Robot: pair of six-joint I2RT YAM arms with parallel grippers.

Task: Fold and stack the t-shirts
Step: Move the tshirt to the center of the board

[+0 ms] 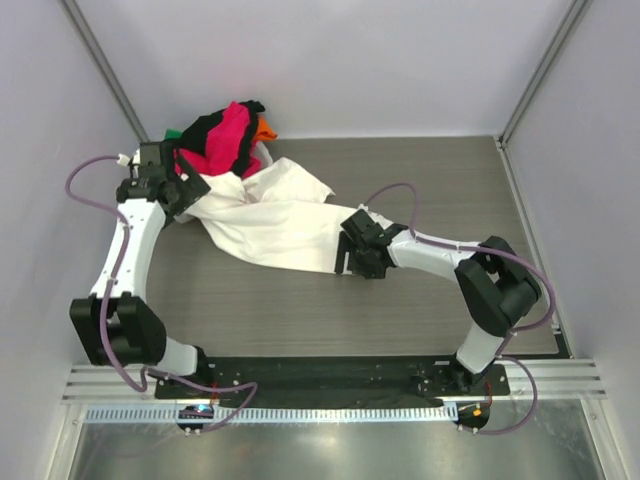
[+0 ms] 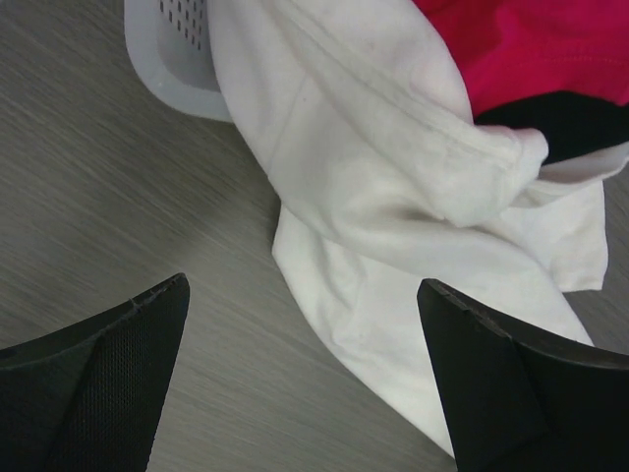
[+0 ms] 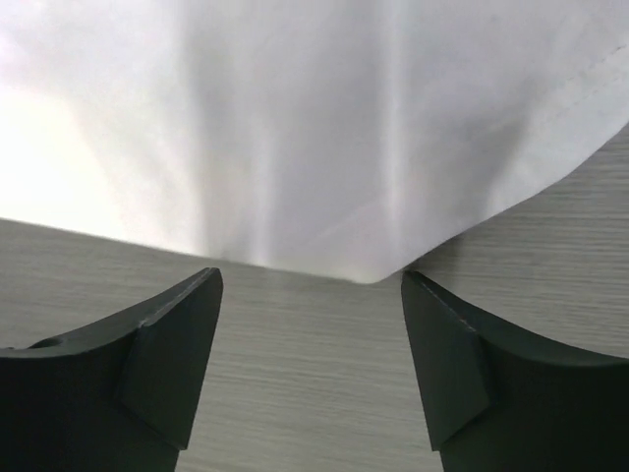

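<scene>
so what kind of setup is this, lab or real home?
Likely a lab test cell: plain white panel walls on aluminium corner posts, a grey wood-grain tabletop, and two white-and-black robot arms bolted to a black base plate.

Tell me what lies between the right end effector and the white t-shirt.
In the right wrist view, only bare grey wood-grain tabletop separates the open right end effector from the edge of the white cotton t-shirt.

We see the white t-shirt (image 1: 270,220) lying rumpled and unfolded on the table (image 1: 420,320), stretched from the back left toward the middle. Its upper end touches a heap at the back left. There a magenta-pink t-shirt (image 1: 232,135) lies bunched against a black t-shirt (image 1: 205,128), and an orange t-shirt (image 1: 266,130) and a green t-shirt (image 1: 173,133) peek out at the edges.
</scene>
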